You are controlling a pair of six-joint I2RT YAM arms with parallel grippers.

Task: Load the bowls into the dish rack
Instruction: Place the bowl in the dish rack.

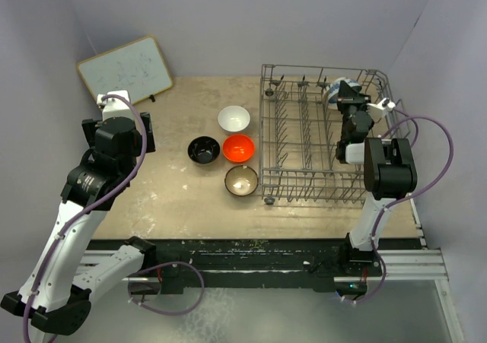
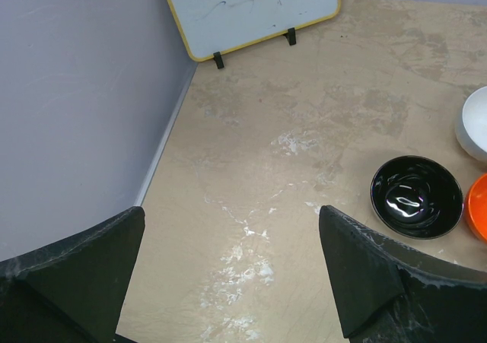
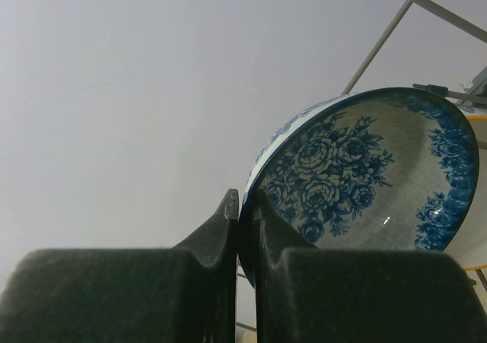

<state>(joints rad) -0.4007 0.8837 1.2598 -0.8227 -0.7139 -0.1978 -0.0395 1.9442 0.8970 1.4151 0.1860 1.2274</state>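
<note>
My right gripper (image 1: 344, 93) is shut on the rim of the blue-and-white patterned bowl (image 3: 365, 176), held on edge over the far right corner of the grey wire dish rack (image 1: 304, 183); the bowl (image 1: 335, 90) shows only partly in the top view. The white bowl (image 1: 233, 119), glossy black bowl (image 1: 204, 150), orange-red bowl (image 1: 239, 148) and brown bowl with cream inside (image 1: 241, 180) sit on the table left of the rack. My left gripper (image 2: 232, 282) is open and empty above bare table; the black bowl (image 2: 416, 196) lies to its right.
A white board with a yellow frame (image 1: 125, 70) leans at the far left wall, also in the left wrist view (image 2: 251, 8). Purple walls close in the table on three sides. The rack has rows of upright tines.
</note>
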